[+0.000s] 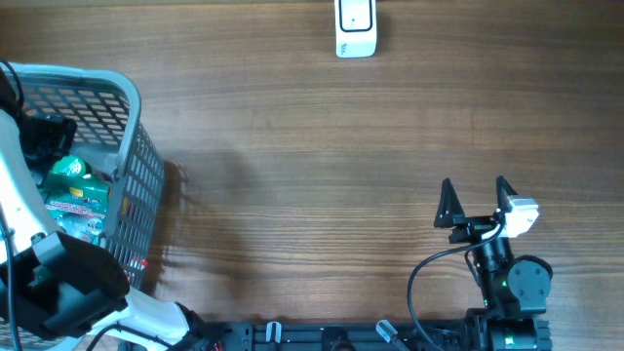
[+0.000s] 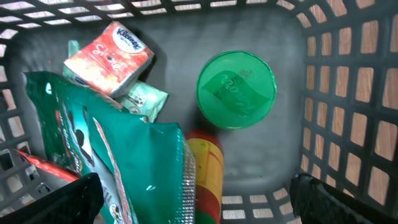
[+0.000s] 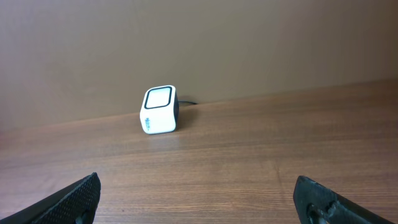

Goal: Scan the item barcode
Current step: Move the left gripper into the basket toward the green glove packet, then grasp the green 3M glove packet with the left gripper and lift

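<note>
Overhead view: a wooden table [image 1: 292, 146] carries a grey mesh basket [image 1: 132, 117] at the left edge of the frame and a white barcode scanner [image 1: 355, 27] at the top edge, right of centre. The two stand well apart. The left arm reaches into the basket from the lower left corner of the frame. The right gripper [image 1: 474, 190] sits in the lower right of the frame, over bare wood, its two black fingers spread and pointing toward the top edge.

Left wrist view: the camera looks down into the basket. The left gripper [image 2: 199, 208] hangs above the contents with its jaws wide apart, one fingertip in each lower corner of the frame, and nothing is gripped. The candidate items lie on the basket floor:
- a green-lidded canister [image 2: 236, 90], right of centre and seen from the top;
- a red and white tissue pack [image 2: 111, 57] in the upper left;
- a green foil bag [image 2: 124, 162] filling the lower left and overlapping the tissue pack;
- a yellow and red tube [image 2: 205, 171] just beside the bag at lower centre, below the canister.

No barcode can be made out on any of them.

Right wrist view: the right gripper's jaws stand fully apart and empty at the bottom corners. The scanner stands left of centre on the table, against a brown wall, with its window facing the camera.
</note>
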